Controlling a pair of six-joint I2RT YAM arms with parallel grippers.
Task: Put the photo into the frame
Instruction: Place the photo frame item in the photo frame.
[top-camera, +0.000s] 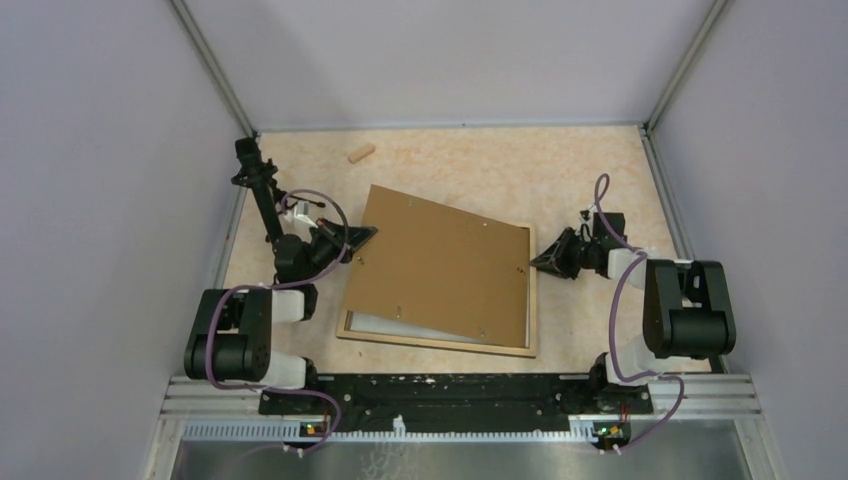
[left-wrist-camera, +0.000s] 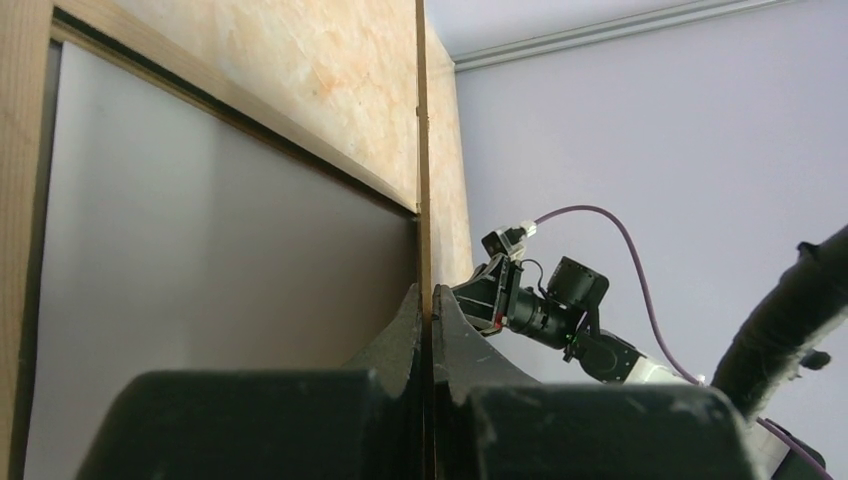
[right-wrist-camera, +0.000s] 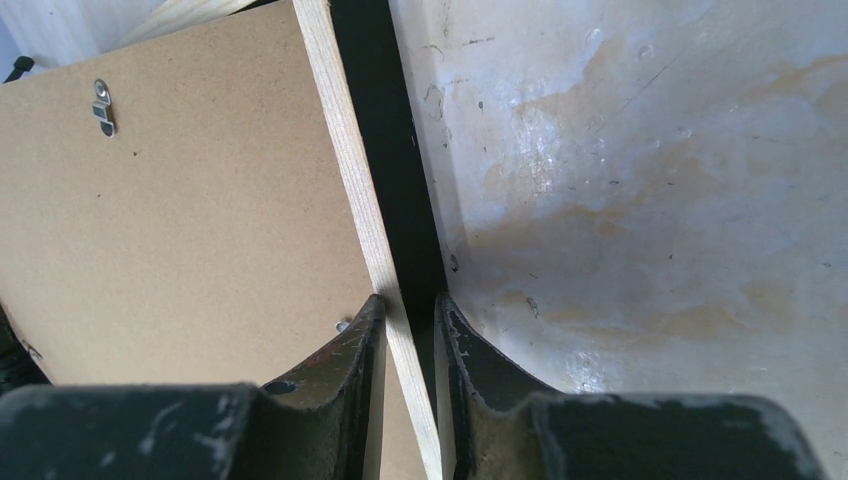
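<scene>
- The frame (top-camera: 440, 346) lies flat on the table (top-camera: 480, 170), about midway between the two arms, with its pale wood face up.
- A brown backing board (top-camera: 440, 262) lies over the frame, turned out of line with it. Its left corner juts past the frame's left rail, and its far edge crosses beyond the far rail.
- In the near-left part of the opening, under the board, a pale sheet (top-camera: 372, 324) shows. I cannot tell whether this is the photo, since no printed side is in view.
- The left gripper (top-camera: 358, 238) is at the board's left edge. In the left wrist view its fingers (left-wrist-camera: 405, 325) are pressed nearly together with the board's thin edge clamped between them. The frame's rail and the pale sheet show below that edge.
- The right gripper (top-camera: 541, 262) is at the frame's right rail. In the right wrist view its fingers (right-wrist-camera: 365, 335) stand narrow on either side of the rail. One is on the board side and the other against the rail's black outer face, so they pinch the frame.
- A small metal clip (right-wrist-camera: 101, 106) sits on the board near that rail.
- A small wooden peg (top-camera: 361, 153) lies on the far left of the table, well apart from the frame.
</scene>
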